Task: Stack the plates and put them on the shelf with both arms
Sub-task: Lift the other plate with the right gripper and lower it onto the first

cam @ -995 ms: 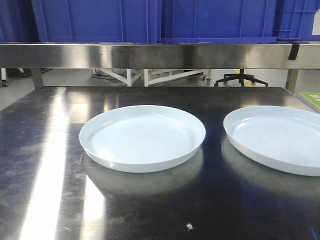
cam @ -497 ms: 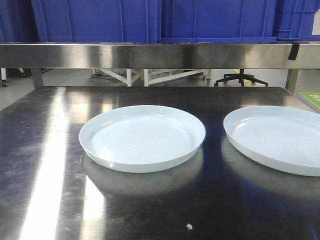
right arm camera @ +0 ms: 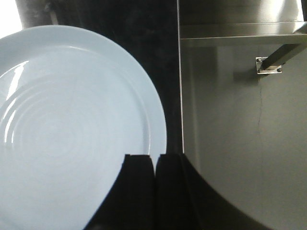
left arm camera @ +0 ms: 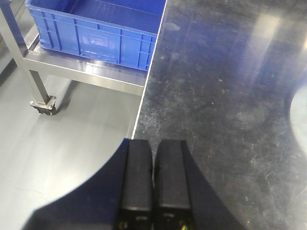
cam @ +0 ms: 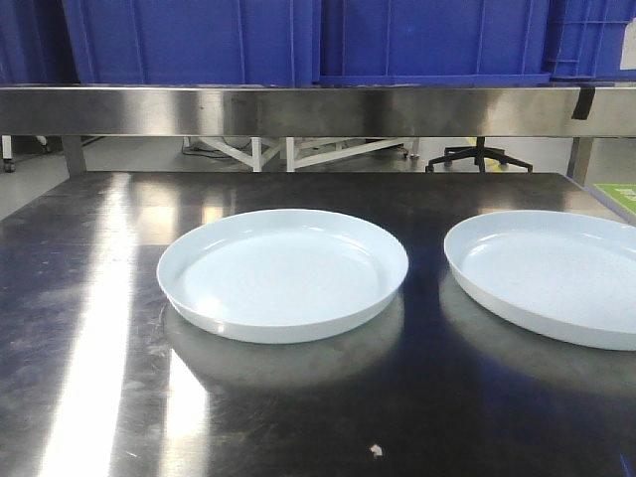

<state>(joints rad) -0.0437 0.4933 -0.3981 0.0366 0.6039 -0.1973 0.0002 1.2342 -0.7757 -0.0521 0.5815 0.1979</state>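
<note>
Your left tool (left arm camera: pixel 153 143) and right tool (right arm camera: pixel 154 157) are both closed and empty. Open the right one and take the near rim of the right plate (right arm camera: pixel 72 129) just ahead. The left plate (cam: pixel 283 273) sits apart on the bench (cam: pixel 99 298), with the shelf (cam: pixel 298 109) behind.

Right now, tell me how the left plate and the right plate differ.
The left plate lies mid-table; the right plate lies near the right edge of the table. The right tool shows over the right plate's rim; the left tool is at the table's left edge, off the left plate. Both are pale, round, empty, unstacked.
</note>
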